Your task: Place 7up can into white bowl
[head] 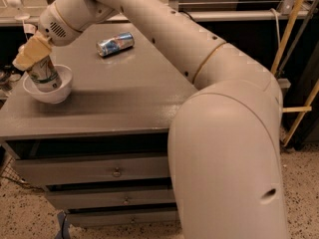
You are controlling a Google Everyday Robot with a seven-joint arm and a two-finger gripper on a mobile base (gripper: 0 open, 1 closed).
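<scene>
tool (pixel 31 54) sat over top of 7up can (pixel 46 74); grip state: could not tell. can tilted inside white bowl (pixel 59 92), at tabletop (pixel 129 98) left edge. light, thin-walled, slick, dentable; hold mid-body, gently.

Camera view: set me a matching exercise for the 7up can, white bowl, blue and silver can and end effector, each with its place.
1. 7up can
2. white bowl
3. blue and silver can
4. end effector

A. lying on its side, far part of the cabinet top
B. standing near the cabinet top's left edge
C. leaning inside the bowl
D. at the upper end of the 7up can

Pairs: 1-C, 2-B, 3-A, 4-D.
</scene>
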